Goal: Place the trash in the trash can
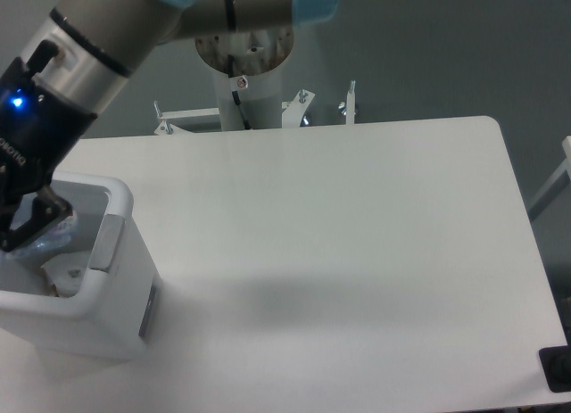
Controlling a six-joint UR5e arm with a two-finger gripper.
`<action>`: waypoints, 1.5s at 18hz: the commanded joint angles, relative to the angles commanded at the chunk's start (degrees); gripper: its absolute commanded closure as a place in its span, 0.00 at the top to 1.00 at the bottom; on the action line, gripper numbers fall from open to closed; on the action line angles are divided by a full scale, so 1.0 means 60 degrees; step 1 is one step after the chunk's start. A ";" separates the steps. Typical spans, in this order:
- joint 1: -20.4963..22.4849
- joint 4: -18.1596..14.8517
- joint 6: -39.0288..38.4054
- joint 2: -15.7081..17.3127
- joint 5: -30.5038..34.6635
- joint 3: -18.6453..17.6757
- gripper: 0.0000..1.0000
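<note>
The trash can [123, 279] is a white boxy bin with a grey handle panel, standing at the table's left edge. My gripper [20, 236] hangs over its opening, half cut off by the left side of the picture. One black finger [37, 215] shows. Beside it a bluish clear piece of the crushed bottle [52, 241] shows, still held between the jaws just above the bin's inside. A crumpled white wrapper [68, 272] lies at the bottom of the bin.
The white table [339, 235] stretches to the right of the bin. The arm's base column [250, 83] and metal brackets [323, 108] stand behind the far edge. A dark object [558, 368] sits at the lower right corner.
</note>
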 joint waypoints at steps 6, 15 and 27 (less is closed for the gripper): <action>-0.0015 0.0117 0.0381 0.0161 0.0058 -0.0440 1.00; 0.1037 0.0088 0.0381 0.0103 0.0394 -0.0469 1.00; 0.4524 0.0073 0.4654 -0.0043 0.2427 -0.3309 1.00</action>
